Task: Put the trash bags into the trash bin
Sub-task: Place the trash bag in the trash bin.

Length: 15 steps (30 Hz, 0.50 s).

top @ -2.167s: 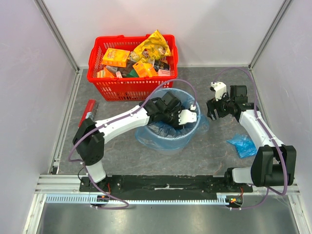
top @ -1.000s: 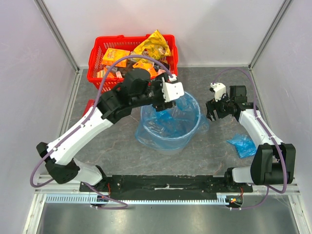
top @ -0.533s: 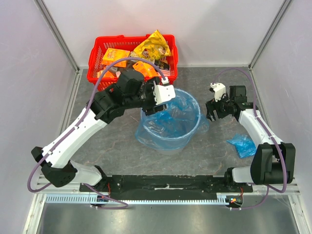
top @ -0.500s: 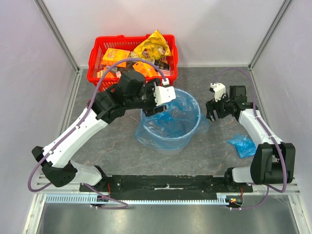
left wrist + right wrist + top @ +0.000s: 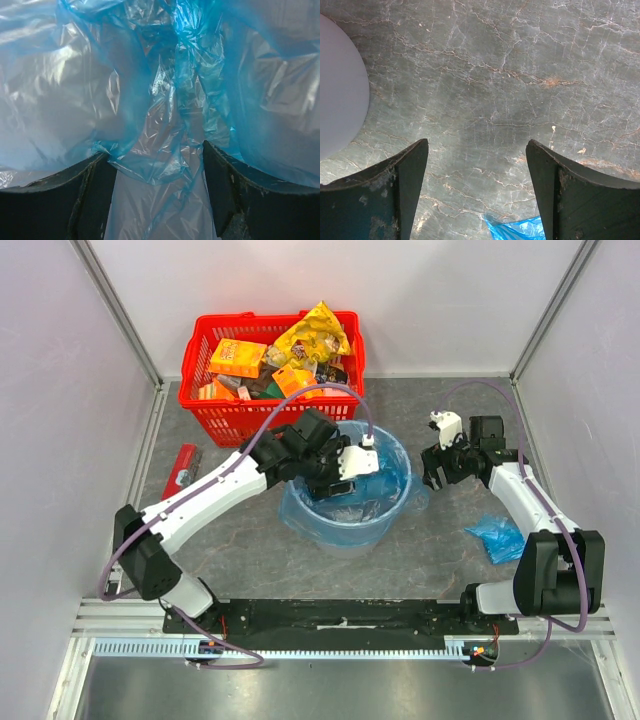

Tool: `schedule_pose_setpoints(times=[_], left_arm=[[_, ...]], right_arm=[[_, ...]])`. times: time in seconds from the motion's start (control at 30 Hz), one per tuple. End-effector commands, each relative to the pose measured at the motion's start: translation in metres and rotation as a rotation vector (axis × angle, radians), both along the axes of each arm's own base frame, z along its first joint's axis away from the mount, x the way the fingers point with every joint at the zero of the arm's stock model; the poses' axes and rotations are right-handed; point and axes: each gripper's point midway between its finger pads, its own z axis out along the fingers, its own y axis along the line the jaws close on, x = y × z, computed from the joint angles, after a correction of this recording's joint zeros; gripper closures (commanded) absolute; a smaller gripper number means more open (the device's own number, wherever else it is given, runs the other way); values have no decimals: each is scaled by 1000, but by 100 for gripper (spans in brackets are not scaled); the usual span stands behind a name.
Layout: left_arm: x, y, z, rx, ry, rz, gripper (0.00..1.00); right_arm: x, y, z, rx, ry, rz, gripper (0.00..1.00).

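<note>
My grey marbled table (image 5: 250, 550) carries a red mesh basket (image 5: 260, 423) at its far side and the trash bin (image 5: 350, 528) at its middle. A crumpled blue trash bag (image 5: 497, 537) lies to my right, well apart from the bin. A flat red strip (image 5: 184, 466) lies by the left rail.

Pale cell, stone-look table

I see a grey marbled tabletop (image 5: 250, 550) boxed on three sides by pale walls (image 5: 440, 300), aluminium posts (image 5: 118, 312) at the back corners, a metal ledge (image 5: 330, 690) nearest me; light is soft and even
</note>
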Motion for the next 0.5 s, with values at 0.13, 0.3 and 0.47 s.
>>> schedule_pose_setpoints(times=[0.13,0.3,0.47], left_arm=[[5,-14,-37,39,44,-67,27],[5,-15,-58,59,68,-68,27],[3,-9,-74,92,89,-61,27]], right_arm=[[7,1,7,6,-20,19,13],[7,2,7,10,-15,22,13],[6,2,5,9,-7,23,12]])
